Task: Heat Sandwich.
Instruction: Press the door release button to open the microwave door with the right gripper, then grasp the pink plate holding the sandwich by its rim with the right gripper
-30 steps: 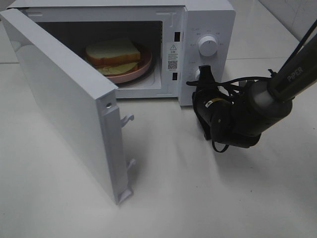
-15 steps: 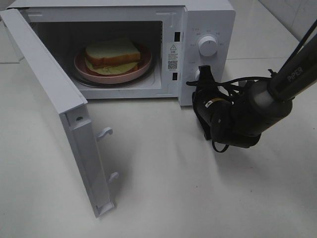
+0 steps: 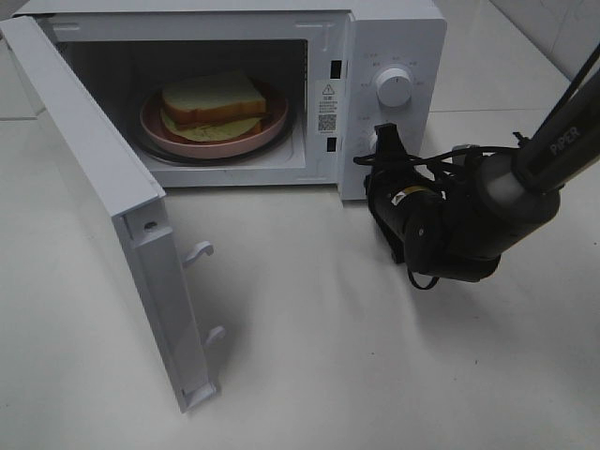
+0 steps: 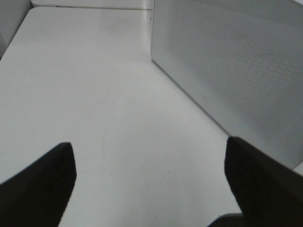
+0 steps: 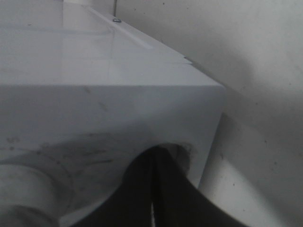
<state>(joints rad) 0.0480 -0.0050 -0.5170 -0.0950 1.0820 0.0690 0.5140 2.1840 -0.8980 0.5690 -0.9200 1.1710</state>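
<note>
Swung wider than a second ago, the microwave door (image 3: 89, 178) now stands fully open and uncovers the sandwich (image 3: 214, 101), which lies on a pink plate (image 3: 153, 127) inside the white microwave (image 3: 403, 33). A sticker (image 3: 326, 106) on the cavity frame bears a warning triangle and a code square; its text is too small to read, as are the marks around the upper dial (image 3: 394, 86). Below that dial, the right end effector (image 3: 382, 141), fingers pressed together, touches the control panel. Its arm (image 3: 565, 142) reads "PiPER". The left end effector (image 4: 150, 182), fingers wide apart, hovers over the desk (image 3: 375, 366) beside the door.
</note>
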